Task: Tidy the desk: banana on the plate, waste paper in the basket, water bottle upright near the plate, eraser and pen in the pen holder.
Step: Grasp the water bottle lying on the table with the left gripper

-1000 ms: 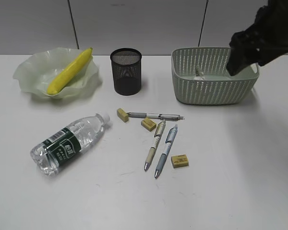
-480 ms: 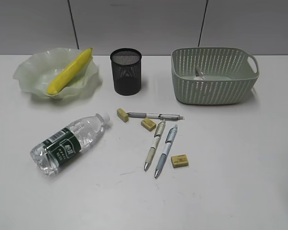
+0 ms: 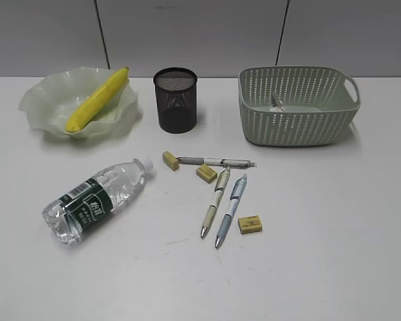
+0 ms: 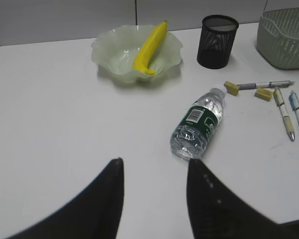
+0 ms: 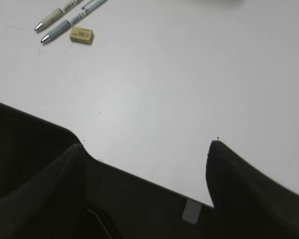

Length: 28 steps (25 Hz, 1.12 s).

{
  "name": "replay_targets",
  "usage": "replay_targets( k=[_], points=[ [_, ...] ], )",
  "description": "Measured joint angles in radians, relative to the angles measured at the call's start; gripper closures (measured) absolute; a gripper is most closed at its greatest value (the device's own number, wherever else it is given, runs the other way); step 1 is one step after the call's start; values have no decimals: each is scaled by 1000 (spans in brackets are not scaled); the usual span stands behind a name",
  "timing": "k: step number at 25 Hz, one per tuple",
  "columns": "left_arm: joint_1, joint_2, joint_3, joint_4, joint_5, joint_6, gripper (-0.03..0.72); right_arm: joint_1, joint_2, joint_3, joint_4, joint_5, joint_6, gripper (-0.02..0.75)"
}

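While both grippers, left (image 4: 154, 172) and right (image 5: 147, 149), are held apart and empty above the desk (image 3: 334, 234), stock is listed: basket (image 3: 298, 127) containing waste paper (image 3: 277, 103); plate (image 3: 47, 107) bearing banana (image 3: 97, 99); water bottle (image 3: 97, 198) lying flat; pen holder (image 3: 176, 100); three pens (image 3: 217, 161); three erasers (image 3: 250, 224)

Bright, even overhead light, no glare. Soft short shadows under basket (image 3: 298, 107) and water bottle (image 3: 97, 199) on white desk (image 3: 334, 221). Exterior sharp; right wrist view blurry, dark fingers (image 5: 239, 184) defocused.
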State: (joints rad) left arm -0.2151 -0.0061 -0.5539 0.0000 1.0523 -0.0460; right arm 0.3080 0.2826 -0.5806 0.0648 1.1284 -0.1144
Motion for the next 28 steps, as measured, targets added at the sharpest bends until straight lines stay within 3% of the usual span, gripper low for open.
replay_targets(
  k=[7, 13, 23, 28],
  points=[
    [0, 0, 16, 6, 2, 13, 374, 0, -282, 40, 0, -7, 0, 155],
    [0, 0, 16, -50, 3, 107, 374, 0, -289, 66, -3, -68, 0, 156],
    [0, 2, 16, -66, 3, 121, 374, 0, -289, 71, -3, -85, 0, 157],
    [0, 112, -21, -135, -43, 123, 372, 0, -289, 71, -3, -86, 0, 157]
  ],
)
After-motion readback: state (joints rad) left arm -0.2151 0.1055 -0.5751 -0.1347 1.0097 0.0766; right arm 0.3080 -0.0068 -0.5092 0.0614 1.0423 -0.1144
